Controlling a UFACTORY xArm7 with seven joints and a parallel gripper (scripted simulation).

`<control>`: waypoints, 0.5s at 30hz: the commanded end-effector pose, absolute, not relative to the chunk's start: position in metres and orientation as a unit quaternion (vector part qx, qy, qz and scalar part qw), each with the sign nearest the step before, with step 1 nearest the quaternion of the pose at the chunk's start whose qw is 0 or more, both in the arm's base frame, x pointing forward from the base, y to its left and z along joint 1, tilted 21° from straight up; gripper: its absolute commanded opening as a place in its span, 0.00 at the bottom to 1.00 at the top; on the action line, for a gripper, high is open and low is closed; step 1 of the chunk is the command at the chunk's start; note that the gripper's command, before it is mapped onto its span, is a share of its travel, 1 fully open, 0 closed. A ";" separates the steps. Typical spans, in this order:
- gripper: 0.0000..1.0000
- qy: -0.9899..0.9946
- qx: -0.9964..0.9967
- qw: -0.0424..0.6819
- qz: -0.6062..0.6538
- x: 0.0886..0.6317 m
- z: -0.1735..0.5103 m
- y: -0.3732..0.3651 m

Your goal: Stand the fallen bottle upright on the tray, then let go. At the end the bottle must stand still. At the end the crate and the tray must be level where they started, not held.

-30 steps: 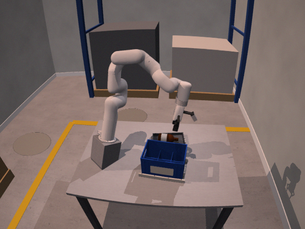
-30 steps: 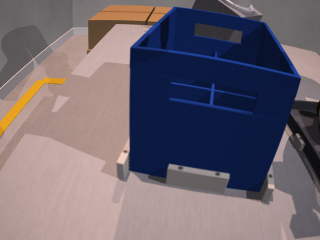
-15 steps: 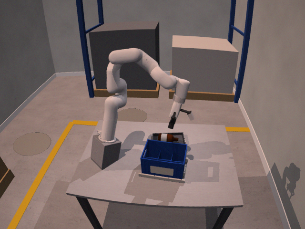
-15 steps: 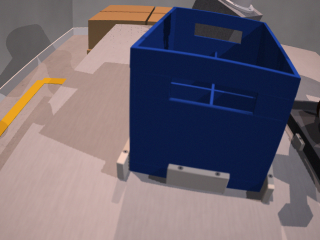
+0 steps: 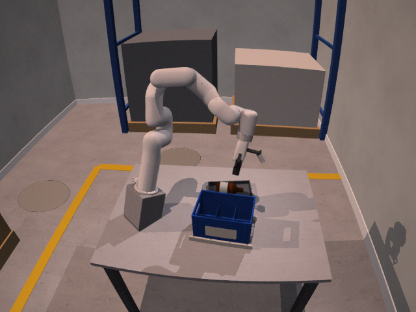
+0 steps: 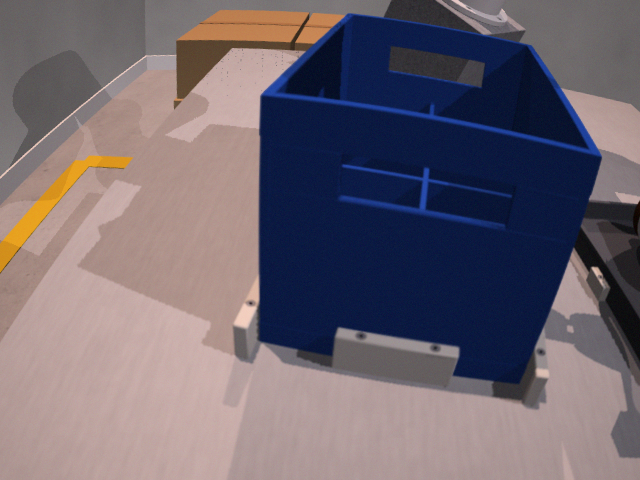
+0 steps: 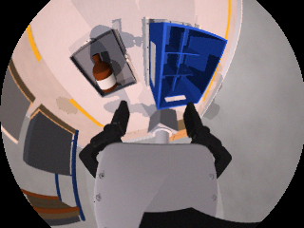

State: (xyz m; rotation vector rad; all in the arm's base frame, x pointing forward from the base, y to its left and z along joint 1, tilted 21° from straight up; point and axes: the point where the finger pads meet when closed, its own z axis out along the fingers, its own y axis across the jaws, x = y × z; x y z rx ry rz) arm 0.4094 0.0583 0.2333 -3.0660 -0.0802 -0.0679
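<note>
A brown bottle [image 5: 228, 186] [image 7: 103, 74] with a white label lies on its side on the dark tray [image 5: 249, 184] [image 7: 124, 66], just behind the blue crate [image 5: 223, 214] [image 6: 413, 258] [image 7: 184, 64]. The tray's edge also shows at the right of the exterior view [image 6: 615, 294]. My gripper [image 5: 248, 163] [image 7: 157, 107] is open and empty. It hangs in the air above the tray's far right side, well clear of the bottle, with its fingers pointing down.
The crate has inner dividers and sits between pale corner brackets [image 6: 395, 356] on the table [image 5: 285, 255]. The arm's grey base block [image 5: 142, 208] stands at the table's left. Two big boxes [image 5: 279, 87] and a blue rack [image 5: 116, 67] stand behind.
</note>
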 end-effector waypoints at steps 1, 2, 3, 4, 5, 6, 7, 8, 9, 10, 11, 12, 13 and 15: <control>1.00 -0.029 -0.998 0.046 -0.033 0.416 0.231 0.069; 1.00 -0.029 -0.998 0.046 -0.033 0.416 0.231 0.069; 1.00 -0.029 -0.998 0.046 -0.033 0.416 0.231 0.069; 1.00 -0.029 -0.998 0.046 -0.033 0.416 0.231 0.069; 1.00 -0.029 -0.998 0.046 -0.033 0.416 0.231 0.069; 1.00 -0.029 -0.998 0.046 -0.033 0.416 0.231 0.069; 1.00 -0.029 -0.998 0.046 -0.033 0.416 0.231 0.069; 1.00 -0.029 -0.998 0.046 -0.033 0.416 0.231 0.069; 1.00 -0.029 -0.998 0.046 -0.033 0.416 0.231 0.069; 1.00 -0.029 -0.998 0.046 -0.033 0.416 0.231 0.069; 1.00 -0.029 -0.998 0.046 -0.033 0.416 0.231 0.069; 1.00 -0.036 -0.997 0.061 -0.043 0.419 0.225 0.093; 1.00 -0.042 -0.995 0.076 -0.052 0.421 0.220 0.114; 1.00 -0.042 -0.995 0.076 -0.052 0.421 0.220 0.114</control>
